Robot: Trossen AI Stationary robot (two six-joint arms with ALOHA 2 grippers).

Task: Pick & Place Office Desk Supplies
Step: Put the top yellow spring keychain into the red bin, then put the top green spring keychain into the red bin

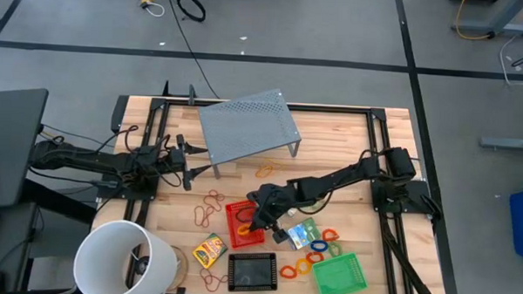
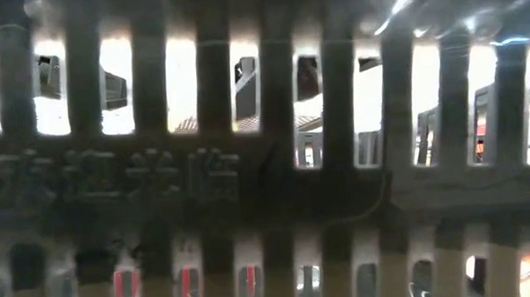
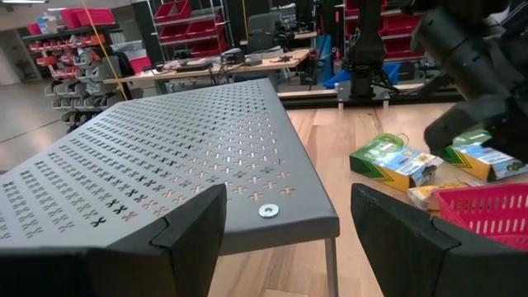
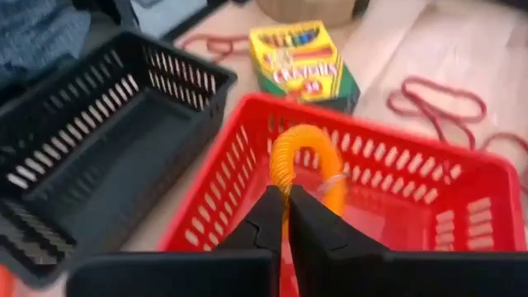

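My right gripper (image 1: 261, 219) hangs over the red mesh tray (image 1: 238, 229), shut on an orange coiled ring (image 4: 307, 153). Beside the red tray sit the black mesh tray (image 1: 252, 270), the yellow-green crayon box (image 1: 210, 249) and the green mesh tray (image 1: 338, 274). Teal-green packets (image 1: 304, 233) and loose coloured rings (image 1: 317, 247) lie between the trays. Rubber bands (image 1: 211, 205) lie flat on the wood. My left gripper (image 3: 289, 239) waits open and level at the table's left, facing the grey riser (image 1: 247, 125). My right gripper pinches the orange ring by one side of its loop (image 4: 286, 191) between its two fingertips. The fingers (image 4: 266, 216) slant down from the table's far right. The loop stands out past the fingertips over the inside of the red tray (image 4: 429, 190). Whether it touches the tray floor I cannot tell.
A big white bucket (image 1: 122, 260) stands at the near left corner. The grey riser takes up the far middle of the table. A slotted wall close to the camera fills the low view. Bare wood lies between the riser and the trays.
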